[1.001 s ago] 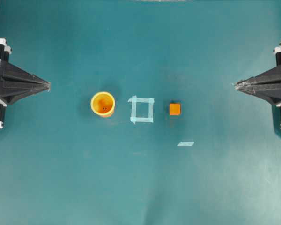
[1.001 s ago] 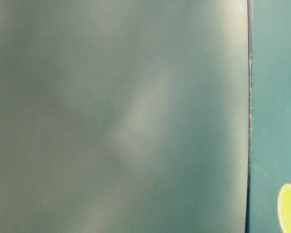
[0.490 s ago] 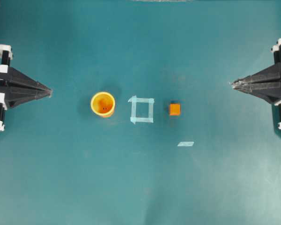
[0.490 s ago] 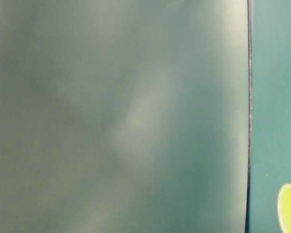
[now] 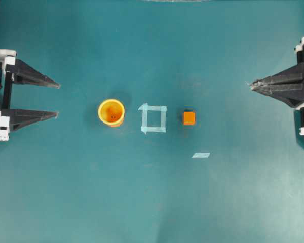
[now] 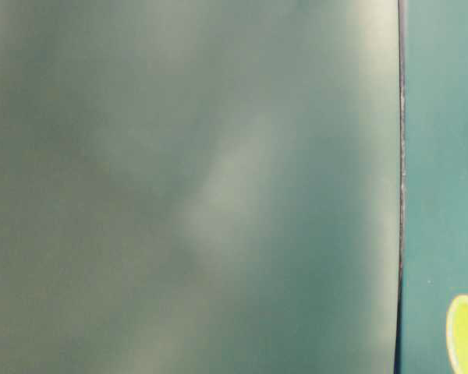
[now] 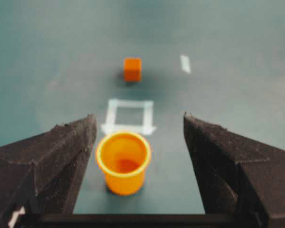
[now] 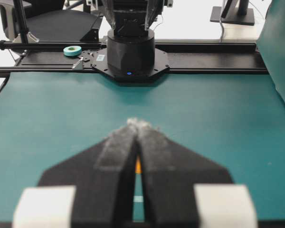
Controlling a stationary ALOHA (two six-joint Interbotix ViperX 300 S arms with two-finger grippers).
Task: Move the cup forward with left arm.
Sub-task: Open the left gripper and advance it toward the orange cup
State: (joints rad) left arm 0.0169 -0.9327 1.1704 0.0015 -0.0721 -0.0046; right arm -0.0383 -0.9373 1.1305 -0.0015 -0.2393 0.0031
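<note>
Cup [image 5: 111, 112] stands upright on the teal table [image 5: 152, 202], left of the taped square [image 5: 153, 118] in the overhead view, with the orange cube [image 5: 189, 118] beyond the square on the same line. Your left gripper [image 5: 58, 100] is spread wide and well short of it, tips apart and nothing between them. Drive straight in so the cup sits centred between the fingers, keep the tips low on the wall rather than at the rim, then close gently; a skewed approach would likely knock it over. The right gripper [image 5: 252, 87] rests pinched together at the far side, so leave it. Only the left wrist view shows you the cup framed between the fingers; the table-level view offers just a sliver of yellow rim [image 6: 464, 335] behind a blurred panel [image 6: 187, 187].
</note>
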